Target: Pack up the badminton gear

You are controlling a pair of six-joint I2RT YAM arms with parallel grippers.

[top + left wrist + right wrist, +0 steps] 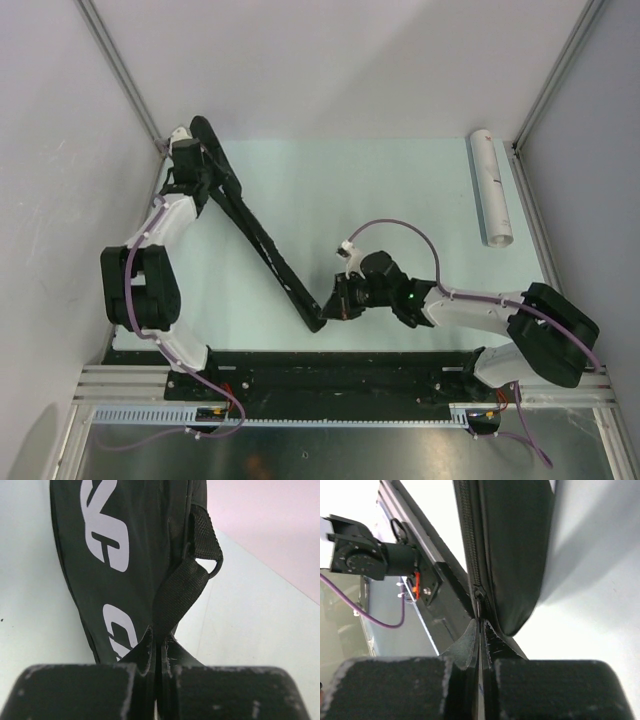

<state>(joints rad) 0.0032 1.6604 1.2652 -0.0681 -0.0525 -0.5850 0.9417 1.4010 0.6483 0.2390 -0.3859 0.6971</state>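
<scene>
the jaws of the left gripper (156, 641) are pressing together on a black webbing strap (186, 582) of the racket bag (120, 540), with no gap showing between them. the strap is rising out of the fingers and looping up to a mesh tab at the bag's edge, and large white letters are showing along the bag's side beside it. the jaws of the right gripper (480, 629) are also clamping tight, pinching the zipper pull (479, 596) at the bag's opposite end, with the zipper track running away from the fingers along the seam.

from above, the long black bag is lying diagonally on the pale green table (400, 180), stretching from the far left corner down toward the near middle. the left arm is reaching toward the bag's far end and the right arm is reaching across to its near end, with only the right gripper holding a tip. the white tube (492, 190) is lying along the far right edge of the table, well apart from the bag and both grippers.
</scene>
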